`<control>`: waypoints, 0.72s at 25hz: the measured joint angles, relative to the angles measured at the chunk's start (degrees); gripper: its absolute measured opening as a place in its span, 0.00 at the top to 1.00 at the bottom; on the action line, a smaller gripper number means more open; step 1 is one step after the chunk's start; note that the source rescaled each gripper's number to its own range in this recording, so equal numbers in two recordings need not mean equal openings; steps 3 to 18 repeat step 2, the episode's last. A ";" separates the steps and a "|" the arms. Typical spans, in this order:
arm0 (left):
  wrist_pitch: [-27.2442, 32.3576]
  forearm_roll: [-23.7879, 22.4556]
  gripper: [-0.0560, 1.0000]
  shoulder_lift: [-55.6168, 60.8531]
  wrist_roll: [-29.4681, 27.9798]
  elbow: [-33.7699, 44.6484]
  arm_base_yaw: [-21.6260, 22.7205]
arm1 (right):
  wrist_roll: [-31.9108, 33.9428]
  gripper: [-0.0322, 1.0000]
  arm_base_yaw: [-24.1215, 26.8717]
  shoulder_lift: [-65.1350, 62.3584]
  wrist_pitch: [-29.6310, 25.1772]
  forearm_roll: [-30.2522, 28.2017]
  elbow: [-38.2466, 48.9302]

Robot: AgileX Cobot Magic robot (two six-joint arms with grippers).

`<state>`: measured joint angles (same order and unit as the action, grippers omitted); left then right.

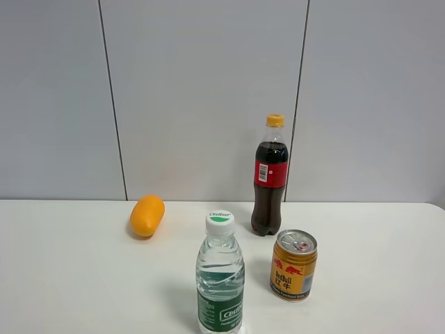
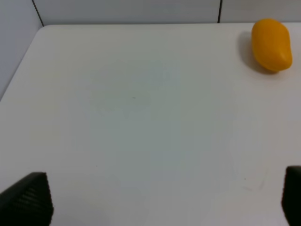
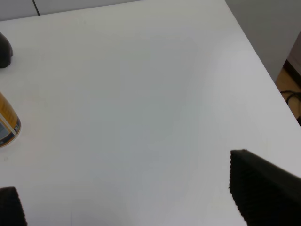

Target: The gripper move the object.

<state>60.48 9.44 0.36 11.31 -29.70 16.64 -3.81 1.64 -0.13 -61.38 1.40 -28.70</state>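
Observation:
The gold-yellow can with the red bull logo and silver top stands upright on the white table, right of centre near the front. Neither gripper shows in the exterior high view. In the right wrist view my right gripper is open and empty above bare table, with only the can's lower edge at the frame's side, well apart from the fingers. In the left wrist view my left gripper is open and empty over bare table, with its fingertips at the frame's corners.
A clear green-labelled water bottle stands left of the can at the front. A cola bottle stands behind the can. An orange-yellow oval fruit lies at the back left. The table's right edge drops off beside the right gripper.

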 joint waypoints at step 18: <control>0.00 0.00 0.00 0.00 0.00 0.00 0.00 | 0.00 0.00 0.00 0.00 0.00 0.00 0.00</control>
